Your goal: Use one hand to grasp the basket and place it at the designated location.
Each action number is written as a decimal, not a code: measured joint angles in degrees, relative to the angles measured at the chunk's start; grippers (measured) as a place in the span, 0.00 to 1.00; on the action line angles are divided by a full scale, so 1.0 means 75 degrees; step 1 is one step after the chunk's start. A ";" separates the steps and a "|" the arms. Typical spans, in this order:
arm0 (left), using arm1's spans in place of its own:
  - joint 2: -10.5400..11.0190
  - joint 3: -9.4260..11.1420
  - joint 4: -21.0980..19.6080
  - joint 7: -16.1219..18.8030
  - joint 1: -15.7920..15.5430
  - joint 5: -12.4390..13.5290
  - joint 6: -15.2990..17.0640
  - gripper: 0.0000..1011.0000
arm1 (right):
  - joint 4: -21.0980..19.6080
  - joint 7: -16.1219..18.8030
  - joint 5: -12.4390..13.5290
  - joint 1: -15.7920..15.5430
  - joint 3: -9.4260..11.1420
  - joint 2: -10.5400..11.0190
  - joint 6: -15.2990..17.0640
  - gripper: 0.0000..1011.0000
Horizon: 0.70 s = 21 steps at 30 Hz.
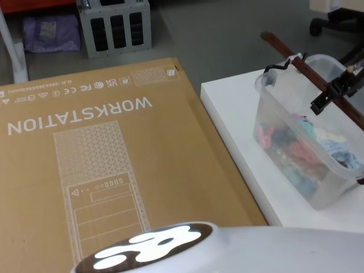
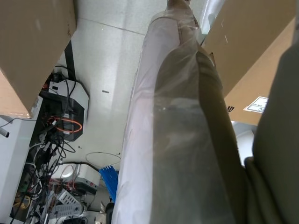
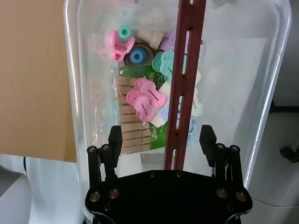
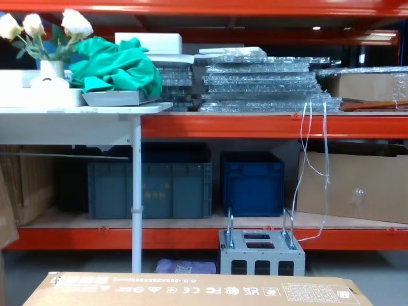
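The basket [image 1: 301, 142], a clear plastic tub holding coloured clips and wooden pegs, stands on the white table [image 1: 239, 114] at the right. Its dark red-brown bar handle [image 1: 307, 67] spans the top lengthwise. My right gripper [image 1: 325, 96] hangs just over the handle's middle. In the right wrist view this gripper [image 3: 161, 140] is open, with one black finger [image 3: 115, 140] on each side of the handle [image 3: 183, 84] and a visible gap on both sides. The basket's rim [image 3: 70, 70] and contents lie below.
A large cardboard box [image 1: 102, 159] printed WORKSTATION lies flat to the left of the table, close to its edge. A grey metal frame [image 1: 116, 25] and a chair base [image 1: 335, 23] stand on the floor beyond. Dark blue crates [image 4: 252, 182] sit on the far shelving.
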 joint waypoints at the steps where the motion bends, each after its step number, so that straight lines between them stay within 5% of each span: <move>1: 0.0000 0.0000 0.0001 0.0000 0.0000 0.0000 0.0000 0.00 | -0.0016 0.0006 -0.0007 0.0001 0.0016 0.0004 0.0000 0.99; 13: 0.0000 0.0000 -0.0001 0.0000 0.0000 -0.0001 0.0000 0.00 | -0.0499 -0.0148 -0.0068 -0.0049 0.0313 0.0406 0.0159 0.99; 21: 0.0000 0.0001 0.0000 0.0000 0.0000 -0.0001 0.0000 0.00 | -0.0579 -0.0699 0.0474 -0.0234 0.0419 0.0803 0.0007 0.99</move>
